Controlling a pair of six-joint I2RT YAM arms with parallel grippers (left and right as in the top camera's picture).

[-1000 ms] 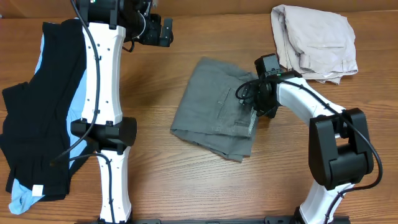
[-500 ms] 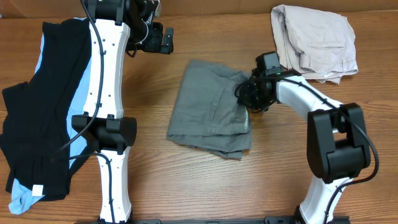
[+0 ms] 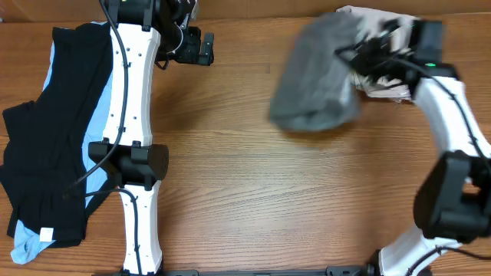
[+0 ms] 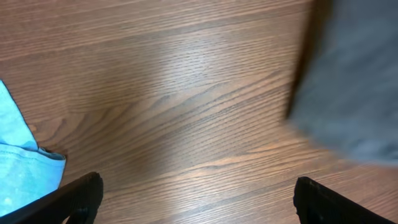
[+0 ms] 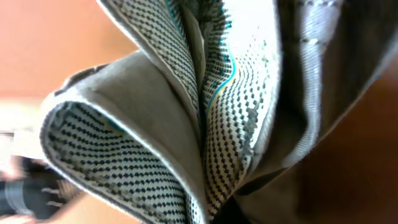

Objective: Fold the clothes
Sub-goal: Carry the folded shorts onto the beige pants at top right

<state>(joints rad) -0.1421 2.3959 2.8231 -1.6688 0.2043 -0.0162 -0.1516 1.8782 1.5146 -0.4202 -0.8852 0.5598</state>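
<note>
At far right, the right arm is stretched out, right gripper (image 3: pixel 370 60) clamped on bunched grey shorts (image 3: pixel 314 77), blurred, hanging to its left above the table (image 3: pixel 253 184). Beige shorts (image 3: pixel 393 87) lie just under it. Left gripper (image 3: pixel 201 47) jaws spread; black shorts (image 3: pixel 38 153) and light-blue garment (image 3: pixel 96 115) to its left. Four garments. Wide wood between grippers.

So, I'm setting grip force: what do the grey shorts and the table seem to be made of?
Grey shorts: soft, matte grey cloth, possibly a woven or knit blend; the right wrist view shows limp folds and a dotted, mesh-like lining. Table: wood or wood-look laminate, smooth with slight sheen; grain lines and a pale glare patch show in the left wrist view.
</note>
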